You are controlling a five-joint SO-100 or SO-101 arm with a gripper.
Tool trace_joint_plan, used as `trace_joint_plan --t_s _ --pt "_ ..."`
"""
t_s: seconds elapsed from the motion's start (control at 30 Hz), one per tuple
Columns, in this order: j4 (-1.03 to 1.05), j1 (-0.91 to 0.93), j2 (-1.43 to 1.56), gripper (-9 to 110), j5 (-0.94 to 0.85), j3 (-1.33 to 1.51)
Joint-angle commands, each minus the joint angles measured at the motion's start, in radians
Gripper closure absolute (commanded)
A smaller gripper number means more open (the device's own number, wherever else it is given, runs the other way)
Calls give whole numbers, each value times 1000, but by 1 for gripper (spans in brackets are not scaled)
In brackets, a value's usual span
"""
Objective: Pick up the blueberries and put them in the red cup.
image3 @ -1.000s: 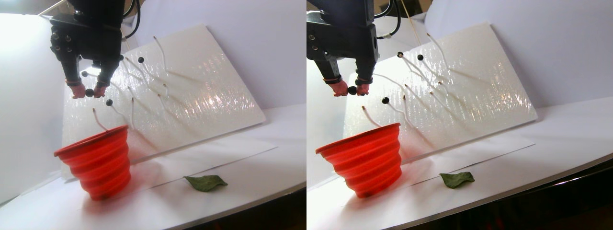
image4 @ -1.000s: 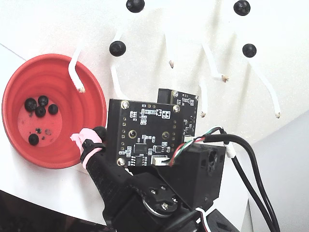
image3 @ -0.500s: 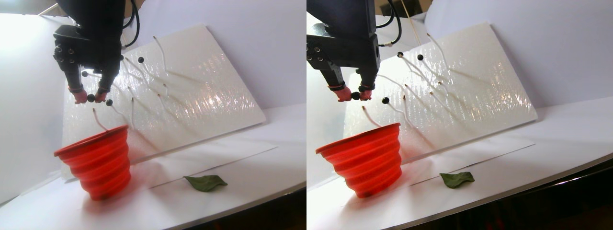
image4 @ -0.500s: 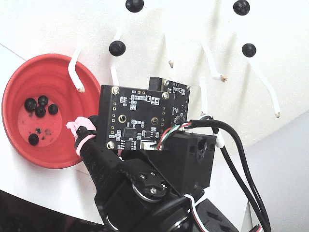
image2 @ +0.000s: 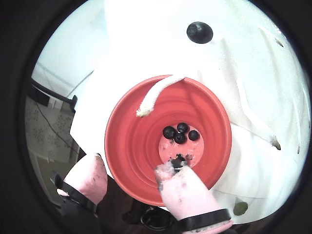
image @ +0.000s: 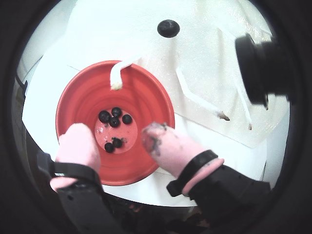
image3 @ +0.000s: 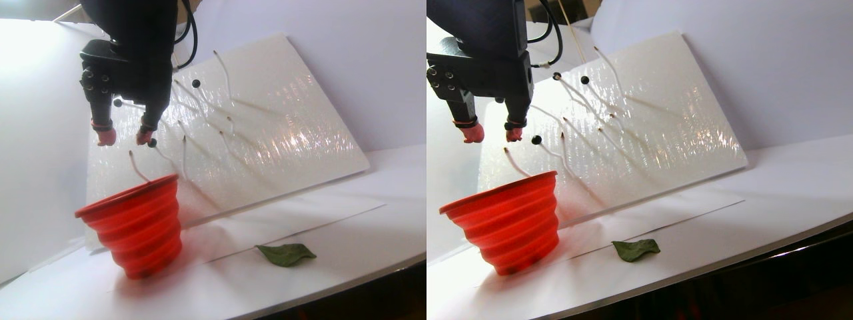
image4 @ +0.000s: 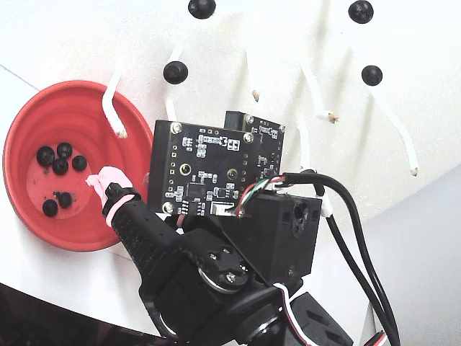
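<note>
The red cup (image3: 136,220) stands at the left of the stereo pair view, in front of a tilted white board. Several blueberries (image4: 61,160) lie on its flat bottom, also seen as blueberries (image: 115,117) and blueberries (image2: 179,132) in both wrist views. My gripper (image3: 124,138) hangs open right above the cup, its pink-tipped fingers apart with nothing between them. In both wrist views the gripper (image: 117,141) (image2: 129,168) frames the cup (image: 78,107) (image2: 131,131). More blueberries (image4: 176,71) sit on white stems on the board.
The white board (image3: 280,120) leans against the back wall with several thin white stems (image4: 400,137), some tipped with a berry (image3: 196,83). A green leaf (image3: 286,253) lies on the white table in front. The table's dark front edge (image3: 346,293) runs at the lower right.
The gripper was shut on a blueberry and has opened. That berry is gone from the fingers, and one more berry lies in the cup. The arm shifted slightly toward the cup.
</note>
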Motion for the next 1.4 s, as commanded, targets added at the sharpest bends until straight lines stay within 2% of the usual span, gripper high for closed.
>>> trace_joint_plan --t_s 0.0,0.8,1.37 --pt "-32 8 15 81 -20 -97" --pt "-17 78 158 84 -86 -78" --pt "-61 71 98 83 -150 -161"
